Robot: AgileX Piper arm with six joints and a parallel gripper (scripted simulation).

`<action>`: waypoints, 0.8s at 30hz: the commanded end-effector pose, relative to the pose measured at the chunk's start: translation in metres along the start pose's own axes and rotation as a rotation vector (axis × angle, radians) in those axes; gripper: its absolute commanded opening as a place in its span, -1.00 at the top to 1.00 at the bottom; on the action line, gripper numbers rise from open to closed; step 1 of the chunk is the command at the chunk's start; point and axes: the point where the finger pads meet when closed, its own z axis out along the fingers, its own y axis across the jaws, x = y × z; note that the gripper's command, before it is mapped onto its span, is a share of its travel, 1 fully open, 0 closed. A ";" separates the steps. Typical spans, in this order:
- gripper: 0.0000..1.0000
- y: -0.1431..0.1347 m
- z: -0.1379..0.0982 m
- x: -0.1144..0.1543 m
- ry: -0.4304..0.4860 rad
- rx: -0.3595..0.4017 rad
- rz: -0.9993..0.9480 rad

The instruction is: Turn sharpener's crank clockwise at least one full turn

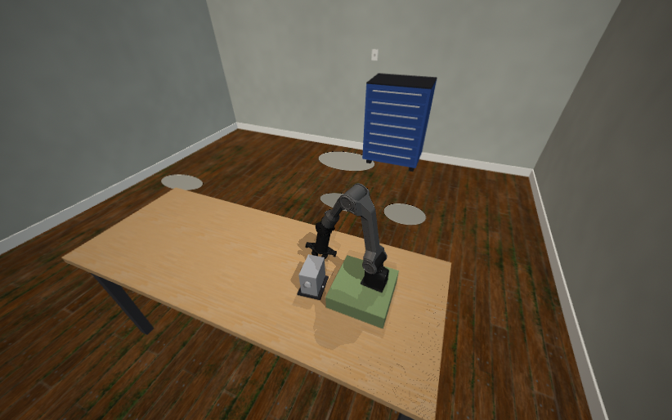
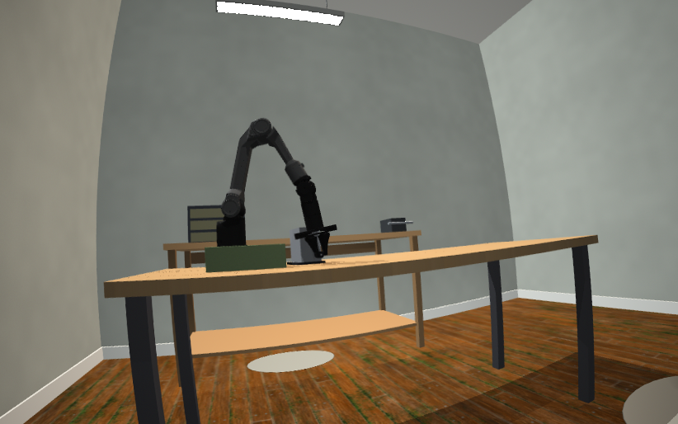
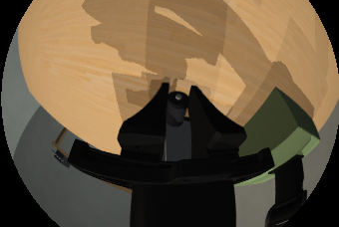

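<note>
The grey box-shaped sharpener stands on a dark base plate on the wooden table, just left of the green block. It also shows in the exterior view. My gripper points down behind the sharpener, on its far side, low near the table. In the wrist view the fingers are shut on the dark round crank handle, with the grey crank arm running back between them. The crank is hidden behind the sharpener in the top view.
The arm's base stands on a green block to the right of the sharpener. A blue drawer cabinet stands at the far wall. A second wooden table with a small grey device is behind.
</note>
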 end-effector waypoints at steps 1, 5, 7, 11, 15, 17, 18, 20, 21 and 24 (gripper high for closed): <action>0.60 -0.003 -0.001 0.000 0.000 -0.002 0.000; 0.60 -0.008 -0.001 0.000 0.000 -0.002 0.000; 0.60 -0.011 -0.001 0.000 0.000 -0.002 0.000; 0.60 -0.015 -0.002 0.000 0.000 -0.001 0.000; 0.60 -0.019 -0.003 0.000 0.000 -0.001 0.000; 0.60 -0.022 -0.004 0.000 0.000 -0.001 0.000; 0.60 -0.023 -0.004 0.000 0.000 -0.001 0.000; 0.60 -0.025 -0.005 0.000 0.000 0.000 0.000; 0.60 -0.027 -0.006 0.000 0.000 0.000 0.000; 0.60 -0.030 -0.008 0.000 0.001 0.000 -0.001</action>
